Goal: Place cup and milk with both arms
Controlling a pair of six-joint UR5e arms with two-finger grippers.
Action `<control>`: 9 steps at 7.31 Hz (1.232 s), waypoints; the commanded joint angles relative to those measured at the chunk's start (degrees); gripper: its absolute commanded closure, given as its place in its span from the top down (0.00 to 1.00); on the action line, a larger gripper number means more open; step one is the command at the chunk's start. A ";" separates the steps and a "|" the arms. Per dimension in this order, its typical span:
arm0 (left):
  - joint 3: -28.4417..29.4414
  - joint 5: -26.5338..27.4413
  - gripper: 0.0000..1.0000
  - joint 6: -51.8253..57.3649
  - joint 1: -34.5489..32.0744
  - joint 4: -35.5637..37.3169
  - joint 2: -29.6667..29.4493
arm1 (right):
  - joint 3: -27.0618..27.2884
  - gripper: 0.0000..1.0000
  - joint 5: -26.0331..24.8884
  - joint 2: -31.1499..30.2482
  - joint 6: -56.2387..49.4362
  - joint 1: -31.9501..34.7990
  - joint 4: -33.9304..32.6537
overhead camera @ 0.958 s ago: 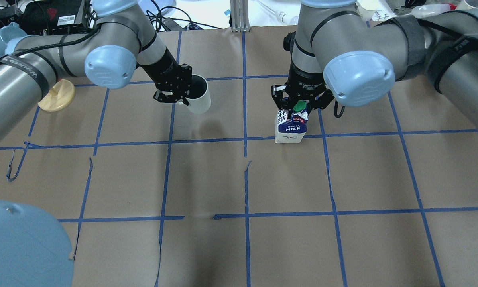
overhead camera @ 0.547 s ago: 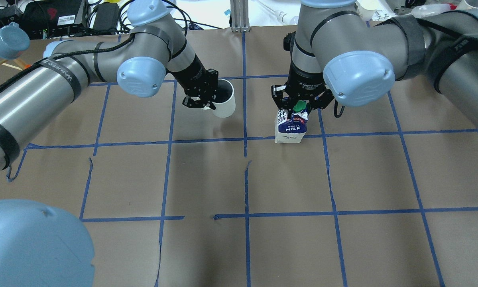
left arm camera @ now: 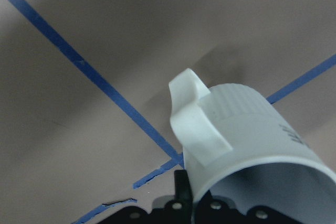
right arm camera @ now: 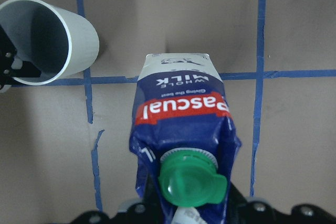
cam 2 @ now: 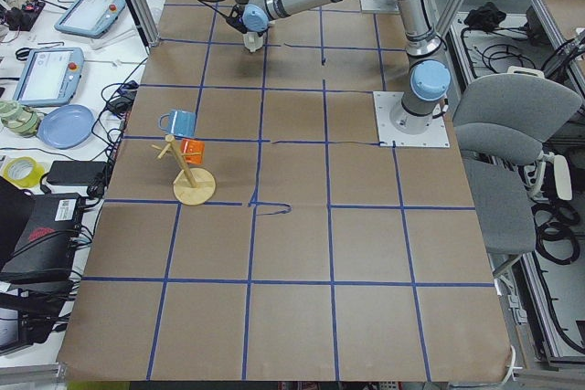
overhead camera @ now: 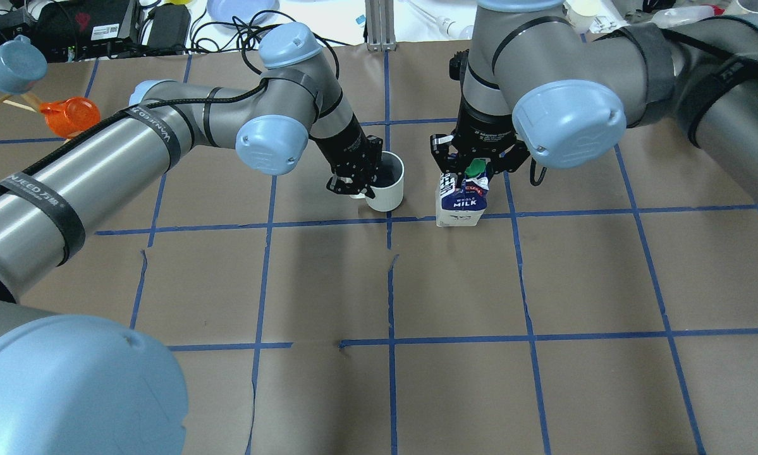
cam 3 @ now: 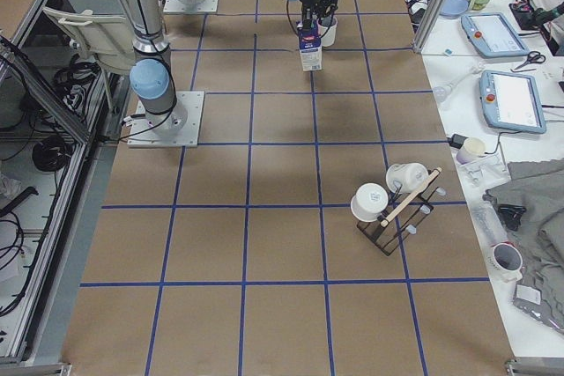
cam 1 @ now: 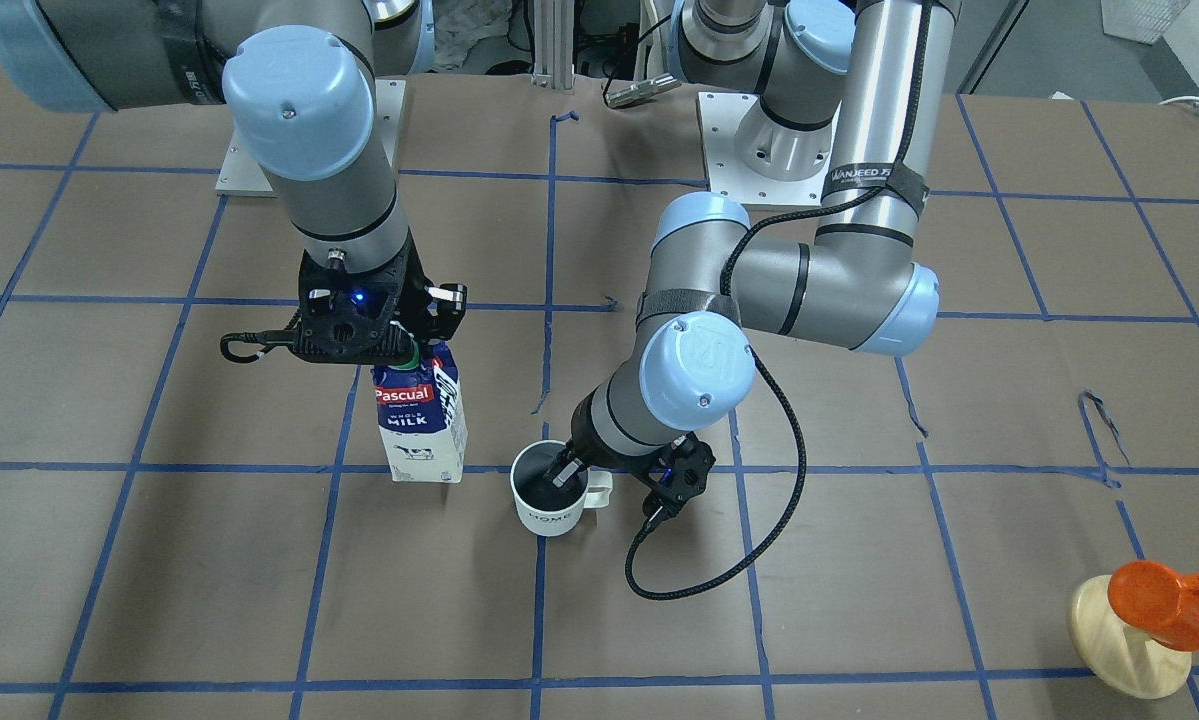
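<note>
The white cup is upright just left of the milk, by the blue tape cross. My left gripper is shut on its rim, one finger inside and one outside by the handle. I cannot tell whether the cup rests on the table. In the front view the cup shows "HOME" lettering, with the left gripper at its rim. The milk is held upright just above the table. My right gripper is shut on its top, by the green cap. The cup also shows in the right wrist view.
A wooden mug tree with an orange cup and a blue cup stands at the far left. A rack of white cups stands towards the table's right end. The left gripper's cable loops onto the table beside the cup.
My left arm has carried the cup to the right, from the left square to just beside the milk. The right gripper and the milk have not moved.
</note>
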 commanded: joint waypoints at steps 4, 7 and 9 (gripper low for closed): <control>2.46 0.60 0.99 13.16 6.47 -2.70 4.66 | -10.27 0.33 0.78 11.15 0.80 -0.16 0.55; 6.14 6.23 1.00 29.55 13.95 -14.10 9.84 | -11.34 0.33 0.70 12.06 1.07 0.36 0.81; 6.95 13.85 1.00 42.18 15.82 -14.85 12.83 | -11.25 0.33 0.88 12.15 1.33 1.15 0.73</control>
